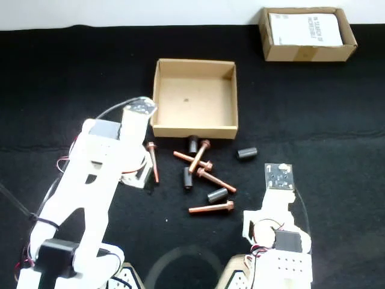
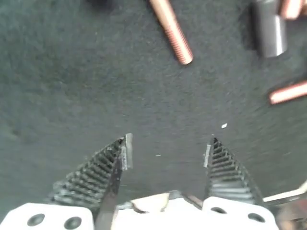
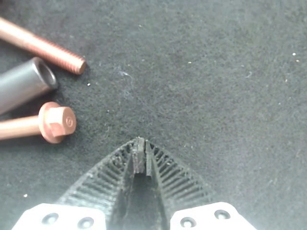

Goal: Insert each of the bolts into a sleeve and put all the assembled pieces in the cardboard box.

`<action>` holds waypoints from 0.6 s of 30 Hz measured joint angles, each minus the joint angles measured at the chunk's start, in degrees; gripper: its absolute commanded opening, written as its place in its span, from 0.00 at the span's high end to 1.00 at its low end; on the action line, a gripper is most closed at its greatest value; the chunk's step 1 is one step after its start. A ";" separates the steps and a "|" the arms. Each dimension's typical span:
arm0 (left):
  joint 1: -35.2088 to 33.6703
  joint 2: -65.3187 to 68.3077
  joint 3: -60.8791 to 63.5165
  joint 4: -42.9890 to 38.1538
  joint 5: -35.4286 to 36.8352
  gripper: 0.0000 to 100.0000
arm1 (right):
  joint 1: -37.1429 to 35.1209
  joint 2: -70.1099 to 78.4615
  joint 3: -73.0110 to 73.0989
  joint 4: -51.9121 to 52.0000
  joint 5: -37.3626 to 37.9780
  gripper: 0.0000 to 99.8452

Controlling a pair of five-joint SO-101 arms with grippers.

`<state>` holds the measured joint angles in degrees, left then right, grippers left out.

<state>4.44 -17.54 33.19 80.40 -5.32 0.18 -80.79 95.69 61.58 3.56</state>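
Note:
Several copper bolts and dark sleeves lie loose in front of the open cardboard box (image 1: 195, 127). One bolt (image 1: 153, 161) lies apart at the left, others (image 1: 200, 155) (image 1: 210, 208) lie in the cluster with sleeves (image 1: 187, 177) (image 1: 218, 194) (image 1: 247, 153). My left gripper (image 2: 168, 143) is open over bare cloth, short of a bolt's threaded end (image 2: 171, 33) and a sleeve (image 2: 270, 28). My right gripper (image 3: 139, 155) is shut and holds nothing, beside a bolt head (image 3: 56, 121), a sleeve (image 3: 26, 84) and a threaded end (image 3: 43, 48).
A second cardboard box (image 1: 307, 53) holding a printed sheet stands at the back right. The left arm (image 1: 96, 174) covers the left part of the black cloth; the right arm (image 1: 278, 241) stands near the front edge.

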 measured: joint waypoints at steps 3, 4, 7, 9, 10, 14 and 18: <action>0.18 0.00 0.35 -2.64 -1.93 0.75 | -3.78 0.00 0.00 0.00 0.00 0.99; 0.18 0.00 1.14 -4.13 -2.20 0.75 | -5.10 0.00 0.00 -0.09 0.00 0.99; 0.18 0.00 4.84 -9.93 -2.29 0.75 | -6.77 -0.09 -0.35 -1.41 0.00 0.99; 0.18 0.00 7.56 -13.63 -2.29 0.75 | -7.38 -0.09 -1.41 -2.37 0.09 0.99; 0.18 0.00 8.79 -15.47 -2.29 0.75 | -7.65 0.09 -1.85 -2.55 0.09 0.99; 0.18 0.00 13.10 -21.19 -2.29 0.75 | -8.35 0.09 -2.99 -4.48 0.09 0.94; -0.79 0.00 17.05 -29.01 -1.76 0.75 | -7.03 0.18 -5.98 -9.05 5.63 0.87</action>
<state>3.65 -17.54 50.24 51.38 -7.08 -6.86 -80.62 89.71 52.53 9.19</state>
